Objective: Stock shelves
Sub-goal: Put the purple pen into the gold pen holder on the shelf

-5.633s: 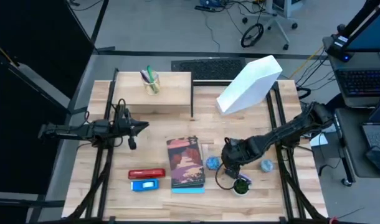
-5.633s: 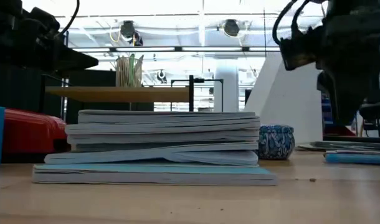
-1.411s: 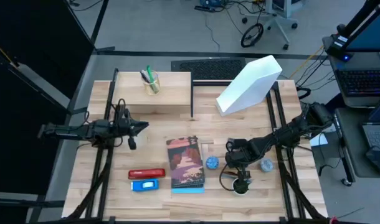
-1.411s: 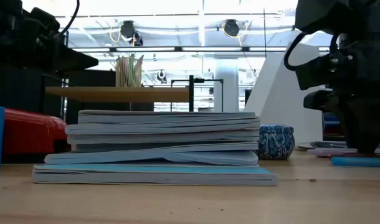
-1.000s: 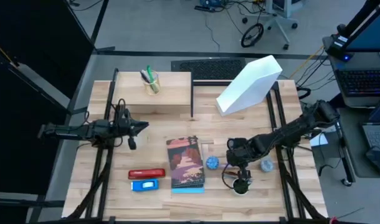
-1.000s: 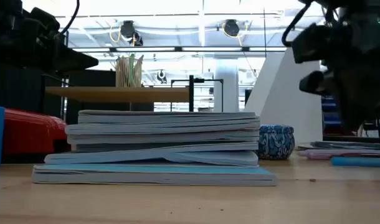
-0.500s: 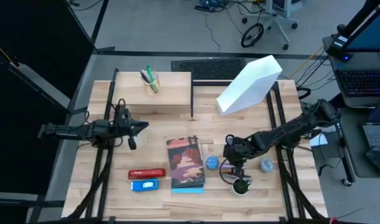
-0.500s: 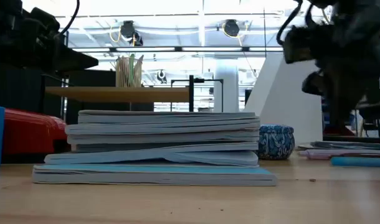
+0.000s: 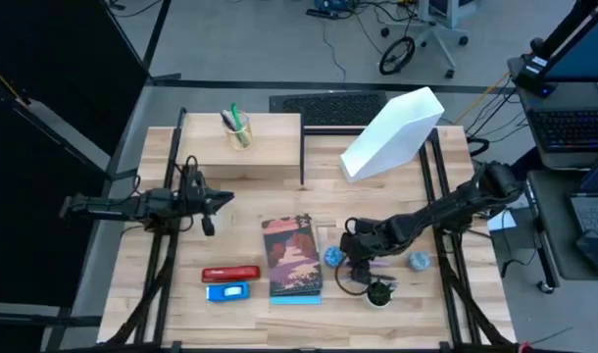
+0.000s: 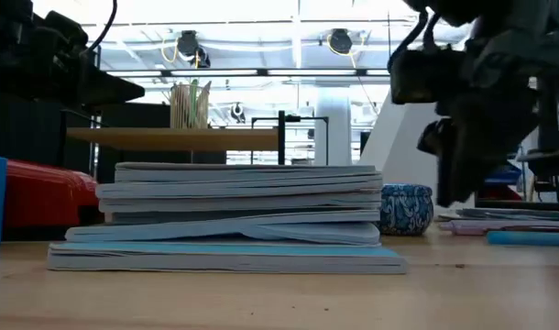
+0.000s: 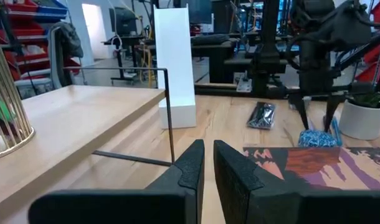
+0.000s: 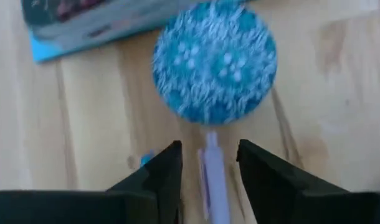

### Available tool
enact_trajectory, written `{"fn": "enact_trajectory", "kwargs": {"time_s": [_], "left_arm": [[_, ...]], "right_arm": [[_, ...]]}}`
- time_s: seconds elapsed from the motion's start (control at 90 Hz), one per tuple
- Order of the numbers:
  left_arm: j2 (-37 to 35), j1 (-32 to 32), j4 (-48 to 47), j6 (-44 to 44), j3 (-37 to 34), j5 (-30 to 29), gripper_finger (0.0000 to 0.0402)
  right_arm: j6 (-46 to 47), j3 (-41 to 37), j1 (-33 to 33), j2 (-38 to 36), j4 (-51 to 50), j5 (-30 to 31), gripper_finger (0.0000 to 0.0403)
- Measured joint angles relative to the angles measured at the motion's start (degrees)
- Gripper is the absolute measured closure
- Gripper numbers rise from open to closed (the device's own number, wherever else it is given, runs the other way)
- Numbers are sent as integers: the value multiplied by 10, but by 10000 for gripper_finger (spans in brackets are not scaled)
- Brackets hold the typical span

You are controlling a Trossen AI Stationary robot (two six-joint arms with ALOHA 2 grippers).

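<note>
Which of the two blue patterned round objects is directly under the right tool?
The one beside the stack of books: blue object lies below the right tool; the other sits farther right.

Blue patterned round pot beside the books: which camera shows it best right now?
The right wrist view: the blue patterned pot shows large in it from directly above. The low view shows its side; the high view shows it small; the left wrist view shows it distant.

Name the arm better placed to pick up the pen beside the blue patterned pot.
Right. The right gripper hangs open directly over the pen beside the blue patterned pot; the left gripper waits across the table, near the shelf.
</note>
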Motion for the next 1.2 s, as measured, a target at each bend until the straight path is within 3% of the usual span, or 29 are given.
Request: {"fn": "enact_trajectory", "kwargs": {"time_s": [0.356, 0.622, 1.067, 1.2], "left_arm": [[0, 0, 0, 3, 0, -1, 379], [0, 0, 0, -1, 0, -2, 379], [0, 0, 0, 0, 0, -2, 379], [0, 0, 0, 4, 0, -2, 379]], "right_arm": [[-24, 2, 2, 55, 41, -1, 277], [-64, 5, 5, 64, 23, 38, 282], [-53, 6, 15, 63, -20, 3, 390], [-36, 5, 14, 63, -23, -1, 395]]}}
